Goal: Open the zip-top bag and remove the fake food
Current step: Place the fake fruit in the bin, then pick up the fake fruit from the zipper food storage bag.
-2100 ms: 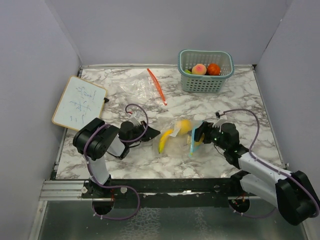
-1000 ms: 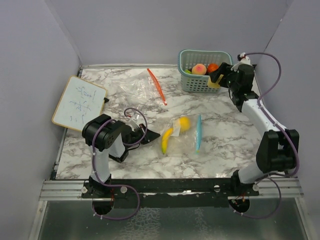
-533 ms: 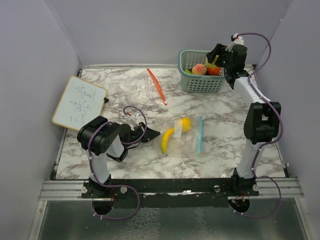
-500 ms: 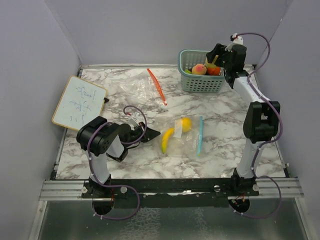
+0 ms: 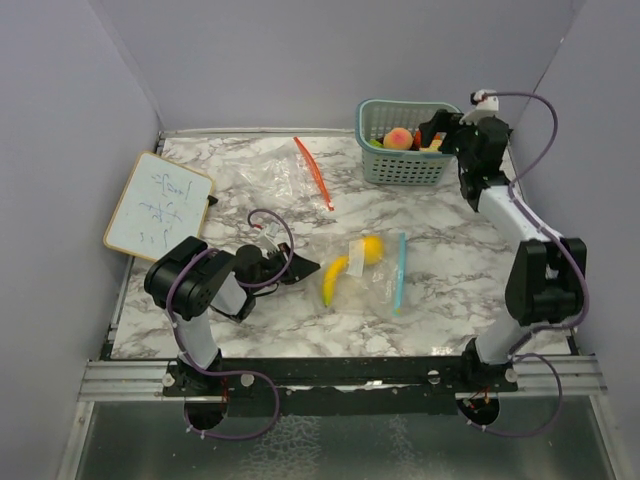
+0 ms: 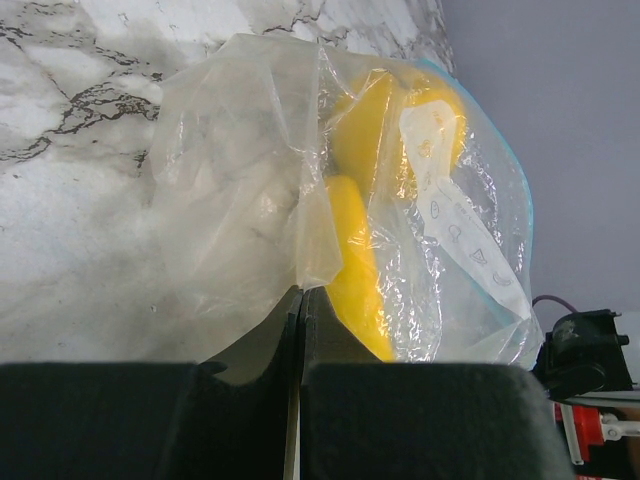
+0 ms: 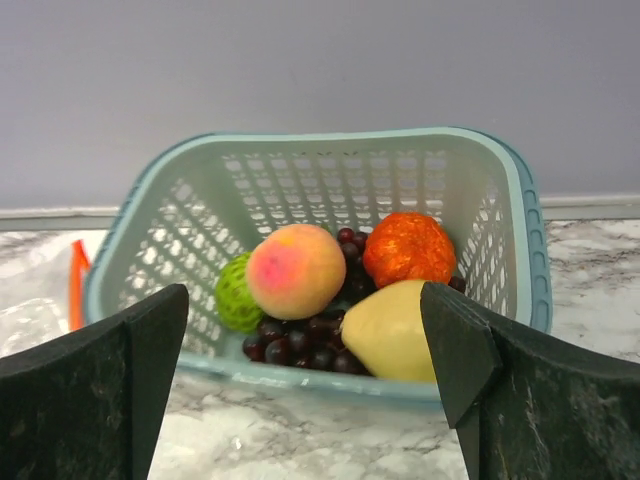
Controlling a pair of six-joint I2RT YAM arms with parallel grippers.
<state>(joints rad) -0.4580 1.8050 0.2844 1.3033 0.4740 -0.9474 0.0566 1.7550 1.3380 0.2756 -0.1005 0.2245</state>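
Near the middle of the counter (image 5: 470, 300), slightly to the left, the left gripper (image 6: 300, 296) is pressed together on a fold of the zip-top bag (image 6: 230, 190), pinching the clear film at the end away from the zip. We judge this to be the anchor: the pinch should be kept low and firm so the bag cannot slide when the other arm pulls.

Inside the bag lie 2 pieces of fake food, a banana (image 5: 331, 282) and a round yellow fruit (image 5: 370, 248), probably the lemon, though the film blurs it. The blue zip strip (image 5: 398, 272) lies on the bag's right side, toward the right arm.

At the back right corner, the right gripper (image 5: 432, 133) is spread wide and holds nothing, just before the teal basket (image 5: 405, 168). In it sit a lime (image 7: 235, 295), a peach (image 7: 295, 270), grapes (image 7: 300, 342), a pale yellow piece (image 7: 392, 332) and an orange (image 7: 408, 248).

For the next reach, we would enter at the zip side, low along the counter, take the round fruit first since it lies nearer the mouth, and close on the fruit alone, not the film.
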